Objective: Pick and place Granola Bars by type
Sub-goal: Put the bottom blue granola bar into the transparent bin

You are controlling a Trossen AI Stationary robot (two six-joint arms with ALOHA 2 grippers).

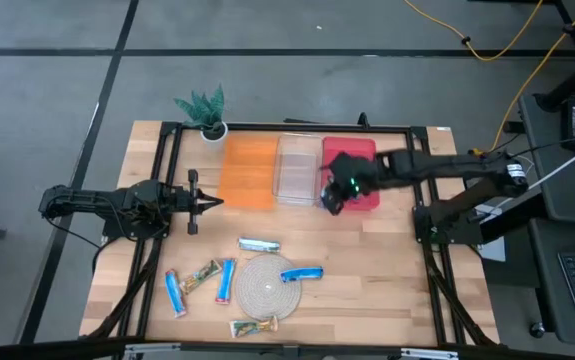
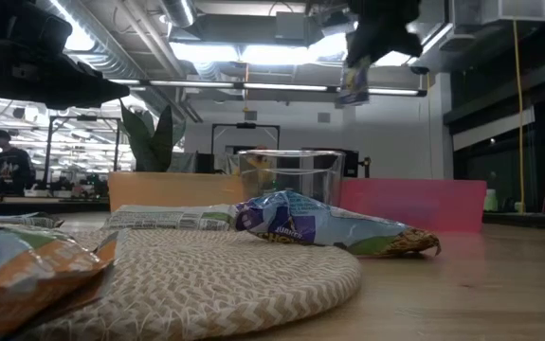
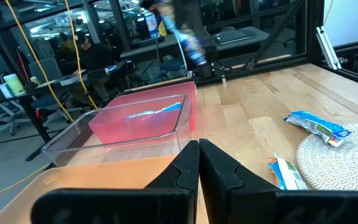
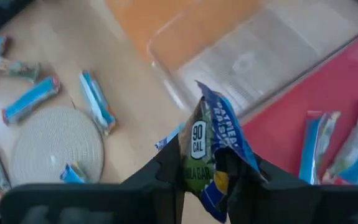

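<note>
My right gripper [image 1: 335, 196] hovers over the near left corner of the red bin [image 1: 359, 150], shut on a blue bar with a green "90 CAL" patch [image 4: 211, 134]. That bar shows hanging high in the low view [image 2: 353, 81]. The red bin holds a few blue bars [image 4: 319, 144]. On the table lie a silvery-blue bar [image 1: 259, 244], two blue bars [image 1: 225, 281] [image 1: 175, 293] and two green-and-tan bars [image 1: 202, 276] [image 1: 252, 325]. Another blue bar [image 1: 302, 273] rests on the woven mat [image 1: 262, 290]. My left gripper [image 1: 207, 203] waits shut at the table's left. My right gripper pinches the blue bar between its two fingers [image 4: 166, 171] near one end [image 4: 198, 177]. It comes from above, pointing down. The bar is lifted clear of the table and bins. Its free end [image 2: 352, 93] hangs below the fingers, crumpled and slightly tilted.
An orange bin [image 1: 248, 172], a clear bin [image 1: 299, 170] and the red bin stand side by side at the far middle. A small potted plant [image 1: 207, 108] sits at the far left corner. The silvery-blue bar lies between the bins and the mat.
</note>
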